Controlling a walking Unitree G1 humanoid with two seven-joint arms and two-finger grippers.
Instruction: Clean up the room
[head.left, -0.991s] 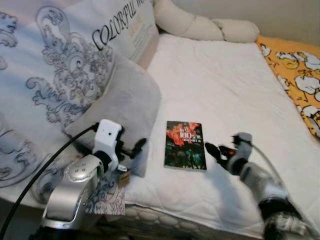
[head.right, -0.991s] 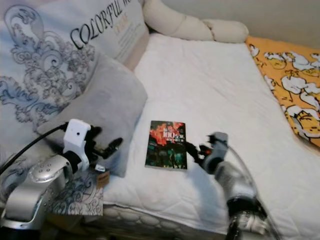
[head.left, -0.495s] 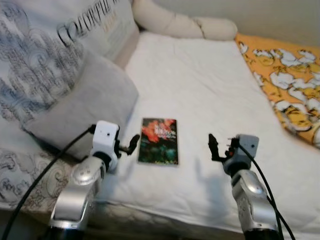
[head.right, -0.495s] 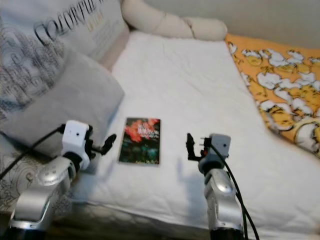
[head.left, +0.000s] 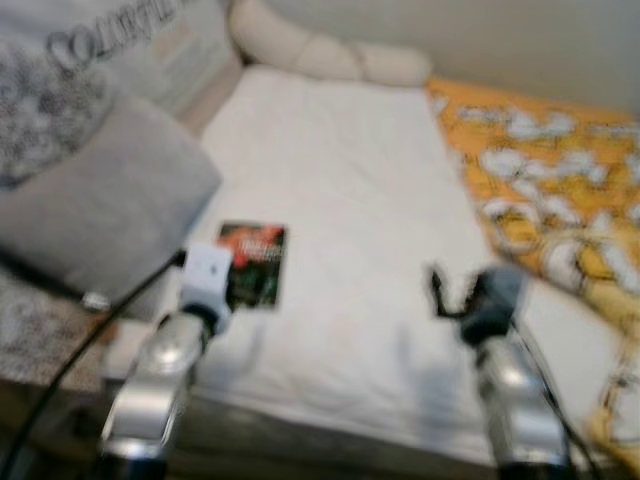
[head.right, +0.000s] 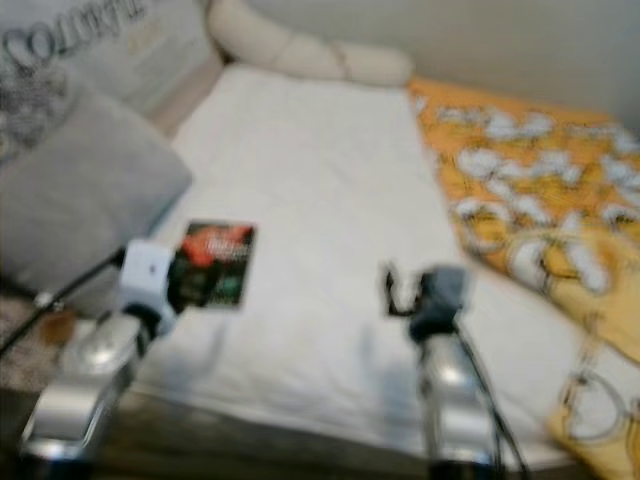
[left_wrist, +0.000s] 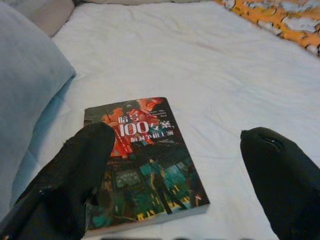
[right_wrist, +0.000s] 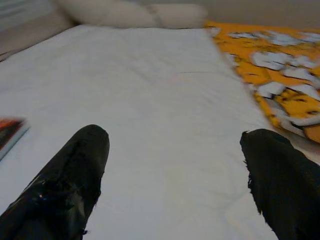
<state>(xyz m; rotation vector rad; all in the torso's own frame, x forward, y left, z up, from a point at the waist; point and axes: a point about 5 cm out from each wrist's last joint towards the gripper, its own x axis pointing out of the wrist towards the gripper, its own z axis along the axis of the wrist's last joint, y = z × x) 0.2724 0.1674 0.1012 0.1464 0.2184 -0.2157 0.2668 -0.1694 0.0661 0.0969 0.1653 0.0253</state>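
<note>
Up close, the left gripper (left_wrist: 175, 175) hangs just over the book (left_wrist: 145, 160), its two black fingers (left_wrist: 75, 175) spread wide and holding nothing; in the left wrist view one finger overlaps the book's near corner, though whether it touches the cover cannot be told. The book lies flat, face up, on the white sheet (head.left: 340, 190), near the bed's front edge and just beside the grey pillow (head.left: 100, 205). Behind that pillow leans a larger patterned cushion (head.left: 90, 50) with printed lettering. The right gripper (right_wrist: 175, 185) hovers over bare sheet, well apart from the book, fingers likewise spread and empty; the book's edge (right_wrist: 10, 132) shows at the side of its wrist view. An orange blanket (head.left: 540, 170) with white figures covers the bed's right side, and a cream bolster (head.left: 320, 55) lies across the head of the bed. Both head views are blurred.
</note>
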